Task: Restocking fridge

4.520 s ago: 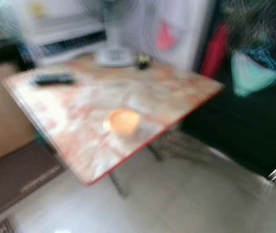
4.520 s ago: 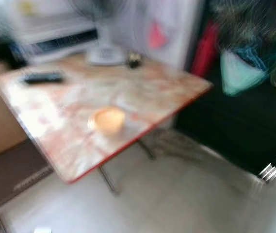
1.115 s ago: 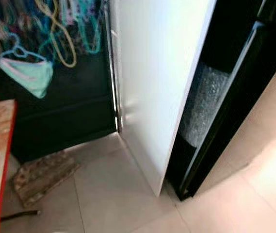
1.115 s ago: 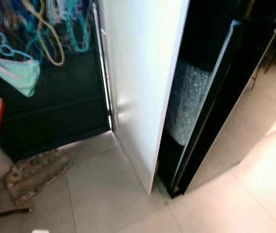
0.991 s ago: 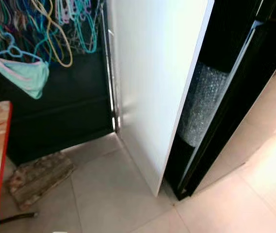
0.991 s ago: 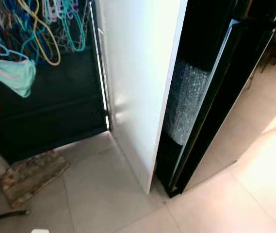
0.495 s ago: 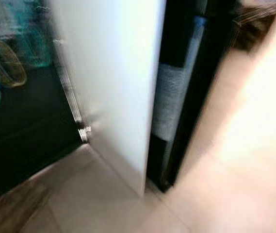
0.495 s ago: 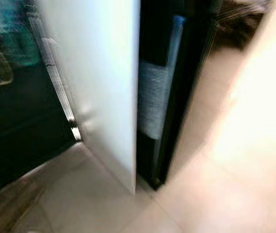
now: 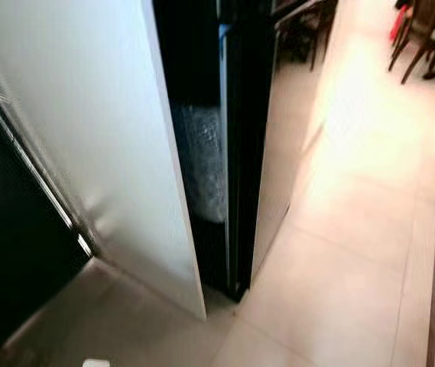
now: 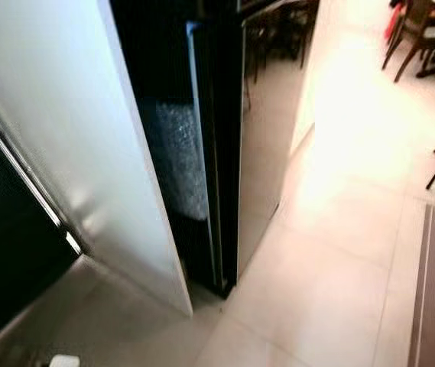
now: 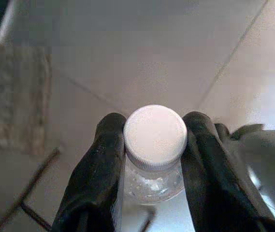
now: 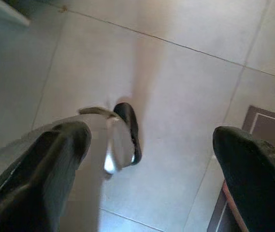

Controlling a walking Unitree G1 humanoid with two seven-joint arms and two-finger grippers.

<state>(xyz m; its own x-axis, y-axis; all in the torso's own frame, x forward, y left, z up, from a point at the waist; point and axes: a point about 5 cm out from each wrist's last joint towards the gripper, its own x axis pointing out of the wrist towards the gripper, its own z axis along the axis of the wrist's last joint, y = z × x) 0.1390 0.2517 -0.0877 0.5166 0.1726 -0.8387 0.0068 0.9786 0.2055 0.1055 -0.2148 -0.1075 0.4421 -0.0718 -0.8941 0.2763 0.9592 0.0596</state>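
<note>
Pale floor tiles (image 9: 339, 252) front the black fridge (image 9: 240, 138) at centre frame, unreached, while the left gripper (image 11: 152, 145) pinches a white-capped bottle (image 11: 154, 133) and the right gripper (image 12: 151, 159) is spread empty.

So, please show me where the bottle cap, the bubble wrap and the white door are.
bottle cap (image 11: 154, 133): left wrist view, middle of the white top, between the left gripper's fingers.
bubble wrap (image 9: 204, 164): left eye view, middle of the grey roll in the dark gap.
white door (image 9: 87, 122): left eye view, flat white face.
</note>
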